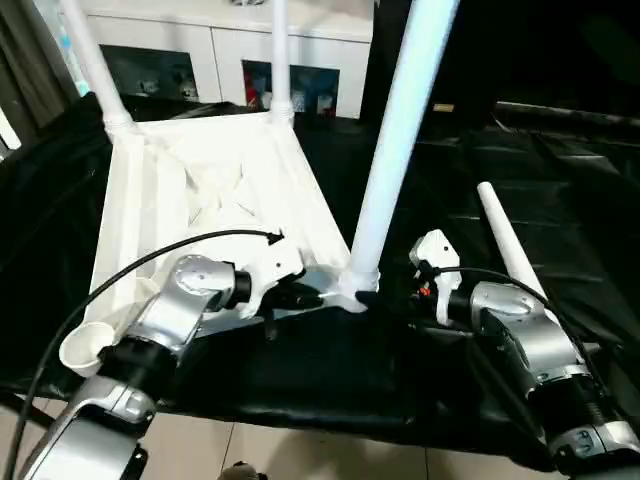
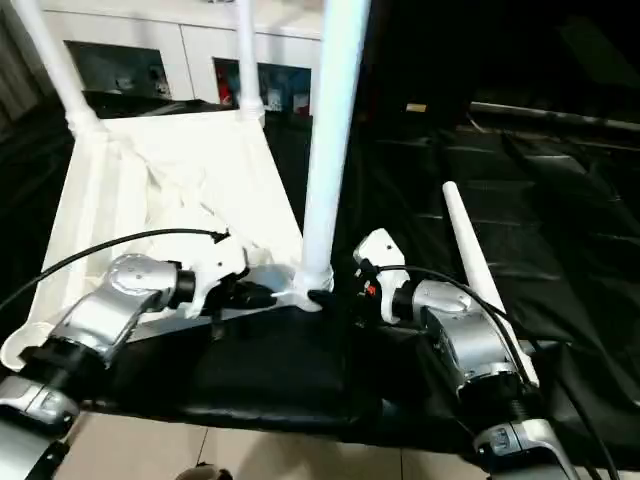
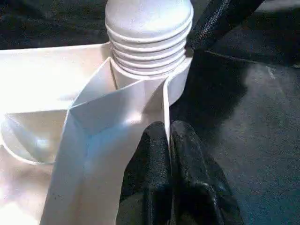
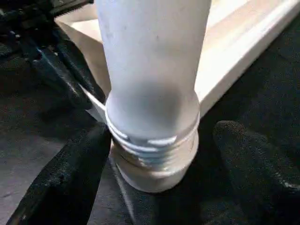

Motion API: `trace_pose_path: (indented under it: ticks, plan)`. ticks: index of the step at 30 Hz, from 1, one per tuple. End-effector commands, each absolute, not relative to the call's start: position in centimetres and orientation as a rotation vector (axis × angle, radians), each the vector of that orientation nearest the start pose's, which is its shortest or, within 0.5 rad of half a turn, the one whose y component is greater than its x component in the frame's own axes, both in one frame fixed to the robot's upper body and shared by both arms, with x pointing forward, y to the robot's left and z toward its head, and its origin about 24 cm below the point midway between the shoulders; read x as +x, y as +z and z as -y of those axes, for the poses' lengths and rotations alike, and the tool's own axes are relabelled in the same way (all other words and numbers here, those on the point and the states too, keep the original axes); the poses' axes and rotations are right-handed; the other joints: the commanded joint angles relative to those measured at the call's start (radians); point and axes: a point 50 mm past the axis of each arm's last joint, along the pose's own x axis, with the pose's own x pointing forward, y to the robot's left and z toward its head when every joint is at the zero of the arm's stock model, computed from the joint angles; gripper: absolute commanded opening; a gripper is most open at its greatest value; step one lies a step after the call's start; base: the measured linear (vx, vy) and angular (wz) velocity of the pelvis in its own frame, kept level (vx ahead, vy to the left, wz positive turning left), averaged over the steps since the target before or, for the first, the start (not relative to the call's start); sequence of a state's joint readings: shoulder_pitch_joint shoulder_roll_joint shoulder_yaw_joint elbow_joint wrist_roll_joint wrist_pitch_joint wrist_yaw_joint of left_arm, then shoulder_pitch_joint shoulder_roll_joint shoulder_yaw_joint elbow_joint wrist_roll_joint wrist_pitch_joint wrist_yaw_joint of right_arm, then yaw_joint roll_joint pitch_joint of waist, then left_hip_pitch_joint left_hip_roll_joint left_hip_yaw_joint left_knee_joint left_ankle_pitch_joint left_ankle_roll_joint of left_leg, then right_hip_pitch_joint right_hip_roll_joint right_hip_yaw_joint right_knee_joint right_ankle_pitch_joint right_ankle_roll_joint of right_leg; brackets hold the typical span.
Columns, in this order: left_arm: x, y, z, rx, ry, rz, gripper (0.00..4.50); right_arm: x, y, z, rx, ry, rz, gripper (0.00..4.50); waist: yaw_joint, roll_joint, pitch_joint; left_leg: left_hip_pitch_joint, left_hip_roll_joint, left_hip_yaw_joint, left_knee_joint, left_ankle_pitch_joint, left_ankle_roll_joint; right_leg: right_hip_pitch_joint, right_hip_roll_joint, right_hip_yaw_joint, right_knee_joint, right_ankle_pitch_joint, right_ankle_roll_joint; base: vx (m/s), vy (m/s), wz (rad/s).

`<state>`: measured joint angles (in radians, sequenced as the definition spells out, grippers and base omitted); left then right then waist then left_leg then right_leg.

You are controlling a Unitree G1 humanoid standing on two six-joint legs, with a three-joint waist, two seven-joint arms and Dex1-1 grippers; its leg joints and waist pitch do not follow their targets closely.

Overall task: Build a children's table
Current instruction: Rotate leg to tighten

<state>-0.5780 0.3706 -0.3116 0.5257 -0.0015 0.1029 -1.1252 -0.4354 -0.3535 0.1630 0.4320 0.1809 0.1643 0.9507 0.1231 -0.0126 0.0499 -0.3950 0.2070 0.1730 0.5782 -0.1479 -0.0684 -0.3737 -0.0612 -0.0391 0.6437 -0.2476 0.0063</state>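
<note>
The biggest risk sits with the whole tabletop, which lies upside down, ribs up, on the black-draped table with its near edge close to the table's front edge: if the right arm twists the near leg hard while the hold on the rim slips, the top could swing or slide toward that edge, carrying its standing legs with it. Next is the near leg itself, upright in the near right corner socket; in the right wrist view several thread rings still show above the socket, so I judge it not fully screwed home, and a crooked turn could cross the threads or leave it wobbly. Two far legs already stand in the back corners. The loose fourth leg lies on the cloth just beside the right forearm, and a wide elbow sweep could roll it away; the near left corner socket waits empty for it. As for pose, both silver forearms reach forward and angle inward toward that one corner. The left gripper comes in from the left, its fingers pinched together on the thin upright wall of the tabletop's rim right by the socket, steadying it. The right gripper stands wide open, one finger on each side of the leg's threaded base, with the far finger clear of it, so it grips nothing
</note>
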Motion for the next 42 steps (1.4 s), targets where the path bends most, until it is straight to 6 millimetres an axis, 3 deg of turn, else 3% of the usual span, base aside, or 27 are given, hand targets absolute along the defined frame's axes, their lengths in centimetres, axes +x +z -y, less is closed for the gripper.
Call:
trace_pose_path:
  ticks: [1, 6, 7, 12, 13, 22, 24, 28, 31, 33, 34, 38, 42]
  plan:
    - [31.1, 6.6, -11.2, 0.389, -1.381, -0.307, 0.00, 30.5, 5.6, 14.3, -0.146, 1.093, -0.257, 3.85, 0.002, -0.005, -0.064, 0.026, 0.028, -0.003, -0.056, -0.153, 0.047, 0.035, -0.074, 0.036, -0.073, 0.072, -0.231, 0.000, 0.000, 0.00]
    - [31.0, 6.7, -11.2, 0.389, -1.387, -0.307, 0.00, 30.3, 5.5, 14.0, -0.147, 1.137, -0.253, 3.85, 0.009, -0.006, -0.064, 0.028, 0.029, -0.002, -0.057, -0.159, 0.041, 0.032, -0.073, 0.036, -0.073, 0.054, -0.227, 0.000, 0.000, 0.00]
    - [31.0, 6.7, -11.3, 0.391, -1.386, -0.310, 0.00, 30.2, 5.5, 13.9, -0.145, 1.146, -0.254, 3.58, 0.012, -0.004, -0.064, 0.028, 0.029, -0.002, -0.056, -0.159, 0.039, 0.032, -0.073, 0.037, -0.073, 0.055, -0.226, 0.000, 0.000, 0.00]
    - [31.0, 6.6, -11.3, 0.395, -1.385, -0.314, 0.00, 30.1, 5.3, 13.9, -0.145, 1.150, -0.257, 3.38, 0.016, -0.007, -0.066, 0.027, 0.027, -0.003, -0.055, -0.145, 0.037, 0.034, -0.073, 0.037, -0.070, 0.075, -0.223, 0.000, 0.000, 0.00]
    - [30.9, 6.6, -11.4, 0.395, -1.385, -0.315, 0.00, 30.1, 5.3, 13.9, -0.141, 1.152, -0.258, 3.10, 0.016, -0.007, -0.067, 0.026, 0.027, -0.003, -0.055, -0.141, 0.038, 0.035, -0.072, 0.036, -0.069, 0.082, -0.223, 0.000, 0.000, 0.00]
    - [30.9, 6.5, -11.6, 0.393, -1.377, -0.324, 0.00, 30.1, 5.1, 13.9, -0.119, 1.147, -0.262, 2.76, 0.016, -0.006, -0.067, 0.026, 0.027, -0.003, -0.054, -0.142, 0.041, 0.034, -0.073, 0.036, -0.069, 0.074, -0.224, 0.000, 0.000, 0.00]
    - [31.4, 6.2, -11.4, 0.388, -1.313, -0.337, 0.00, 30.7, 4.4, 14.2, -0.109, 1.034, -0.268, 2.73, 0.014, -0.006, -0.067, 0.026, 0.027, -0.002, -0.054, -0.143, 0.036, 0.033, -0.073, 0.036, -0.068, 0.076, -0.228, 0.000, 0.000, 0.00]
    - [32.7, 5.8, -10.9, 0.373, -1.164, -0.354, 0.00, 31.5, 3.0, 14.5, -0.056, 0.806, -0.294, 2.73, 0.010, -0.005, -0.062, 0.031, 0.025, -0.003, -0.061, -0.191, 0.006, 0.029, -0.075, 0.037, -0.081, -0.024, -0.219, 0.000, 0.000, 0.00]
    - [34.1, 5.5, -9.4, 0.351, -1.008, -0.382, 0.00, 31.7, 1.7, 13.5, -0.001, 0.631, -0.348, 2.73, 0.005, -0.006, -0.059, 0.032, 0.025, -0.005, -0.066, -0.219, -0.017, 0.029, -0.076, 0.039, -0.087, -0.081, -0.203, 0.000, 0.000, 0.00]
    - [34.4, 5.5, -8.9, 0.343, -0.967, -0.392, 0.00, 31.8, 1.6, 12.9, 0.005, 0.600, -0.352, 2.73, 0.007, -0.001, -0.058, 0.036, 0.024, -0.006, -0.067, -0.238, -0.024, 0.027, -0.078, 0.040, -0.090, -0.112, -0.197, 0.000, 0.000, 0.00]
    - [34.7, 5.4, -8.4, 0.332, -0.925, -0.405, 0.00, 31.9, 1.5, 12.3, 0.008, 0.564, -0.352, 2.73, 0.005, -0.004, -0.058, 0.037, 0.025, -0.007, -0.069, -0.254, -0.031, 0.028, -0.079, 0.041, -0.094, -0.136, -0.188, 0.000, 0.000, 0.00]
    - [34.9, 5.3, -6.4, 0.366, -0.911, -0.404, 0.00, 32.5, 1.5, 10.2, 0.017, 0.457, -0.344, 2.73, 0.006, -0.002, -0.063, 0.035, 0.023, -0.008, -0.068, -0.218, -0.031, 0.029, -0.077, 0.041, -0.090, -0.062, -0.183, 0.000, 0.000, 0.00]
    - [34.9, 5.3, -6.3, 0.403, -0.932, -0.387, 0.00, 32.7, 2.1, 9.5, 0.027, 0.474, -0.301, 2.73, 0.007, 0.000, -0.064, 0.034, 0.023, -0.008, -0.068, -0.213, -0.022, 0.033, -0.077, 0.040, -0.089, -0.016, -0.178, 0.000, 0.000, 0.00]
